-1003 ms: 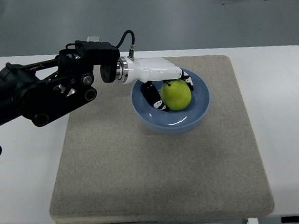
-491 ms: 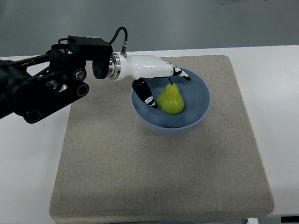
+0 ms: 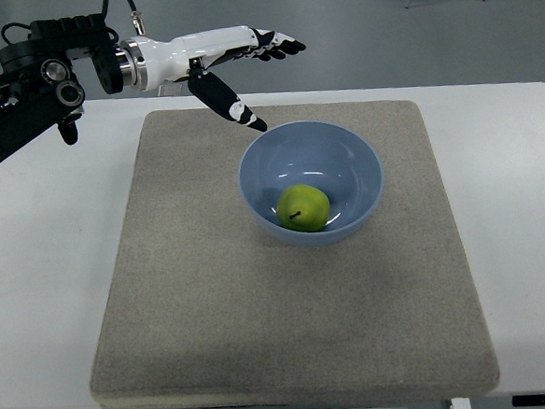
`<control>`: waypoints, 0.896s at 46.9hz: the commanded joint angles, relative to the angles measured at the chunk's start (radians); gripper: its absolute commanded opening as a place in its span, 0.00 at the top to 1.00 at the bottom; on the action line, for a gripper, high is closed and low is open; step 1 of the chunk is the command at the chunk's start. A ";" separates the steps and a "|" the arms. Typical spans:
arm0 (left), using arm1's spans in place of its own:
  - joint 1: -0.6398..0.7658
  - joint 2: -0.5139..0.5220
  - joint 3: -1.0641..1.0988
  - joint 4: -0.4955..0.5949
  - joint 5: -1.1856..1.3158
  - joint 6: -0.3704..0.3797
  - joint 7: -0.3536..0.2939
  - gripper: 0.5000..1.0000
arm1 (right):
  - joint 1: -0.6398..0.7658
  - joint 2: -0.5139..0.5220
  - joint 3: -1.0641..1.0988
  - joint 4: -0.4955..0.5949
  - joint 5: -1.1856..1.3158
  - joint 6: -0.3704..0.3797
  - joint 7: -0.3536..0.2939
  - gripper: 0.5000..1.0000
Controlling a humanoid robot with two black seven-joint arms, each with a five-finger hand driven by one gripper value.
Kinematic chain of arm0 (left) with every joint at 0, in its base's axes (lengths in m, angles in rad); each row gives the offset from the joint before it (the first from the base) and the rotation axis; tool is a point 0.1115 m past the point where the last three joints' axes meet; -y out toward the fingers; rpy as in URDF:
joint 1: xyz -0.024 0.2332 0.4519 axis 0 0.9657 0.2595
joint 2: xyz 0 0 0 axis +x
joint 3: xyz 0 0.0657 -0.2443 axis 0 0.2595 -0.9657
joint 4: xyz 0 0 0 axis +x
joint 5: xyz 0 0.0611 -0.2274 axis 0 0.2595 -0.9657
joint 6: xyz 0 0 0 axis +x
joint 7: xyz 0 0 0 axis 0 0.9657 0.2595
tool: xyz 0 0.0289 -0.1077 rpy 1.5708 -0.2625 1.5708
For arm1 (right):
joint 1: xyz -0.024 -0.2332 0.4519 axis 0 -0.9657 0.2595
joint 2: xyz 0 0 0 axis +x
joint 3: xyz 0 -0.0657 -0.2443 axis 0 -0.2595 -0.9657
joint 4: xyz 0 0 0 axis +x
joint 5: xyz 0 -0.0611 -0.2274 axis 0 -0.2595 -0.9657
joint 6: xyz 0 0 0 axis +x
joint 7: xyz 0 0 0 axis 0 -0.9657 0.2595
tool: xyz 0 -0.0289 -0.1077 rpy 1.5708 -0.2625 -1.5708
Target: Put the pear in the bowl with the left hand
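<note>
Pear (image 3: 303, 207) lies in blue bowl (image 3: 363, 165) on mat (image 3: 214, 302), stem up. Left robot hand (image 3: 234, 62) above worktop (image 3: 43, 267), fingers spread, empty. Pear probably firm, smooth, bruisable; grip round belly.

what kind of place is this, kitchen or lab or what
Probably a robot lab or test room: a plain white table with a grey mat, one blue bowl holding a pear, and bare grey flooring.

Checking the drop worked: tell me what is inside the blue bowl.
One green pear lies inside the bowl, stem showing. The spot beneath the pear is covered. The left hand is open, away from the bowl.
</note>
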State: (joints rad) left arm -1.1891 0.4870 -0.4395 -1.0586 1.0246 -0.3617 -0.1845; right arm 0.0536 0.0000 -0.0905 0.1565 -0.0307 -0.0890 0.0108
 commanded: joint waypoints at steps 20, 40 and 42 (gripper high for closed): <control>0.129 0.038 -0.025 0.198 -0.617 0.013 -0.010 0.01 | 0.000 0.000 0.000 0.000 0.000 0.000 0.000 0.15; 0.209 0.053 -0.041 0.390 -0.989 -0.224 0.043 0.01 | 0.000 0.000 0.000 0.000 0.000 0.000 0.000 0.15; 0.212 0.065 -0.042 0.399 -1.029 -0.244 0.071 0.01 | 0.000 0.000 0.000 0.000 0.000 0.000 0.000 0.15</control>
State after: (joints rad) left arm -0.9830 0.5361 -0.4796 -0.6749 0.0504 -0.5743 -0.1519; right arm 0.0537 0.0000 -0.0905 0.1565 -0.0307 -0.0890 0.0107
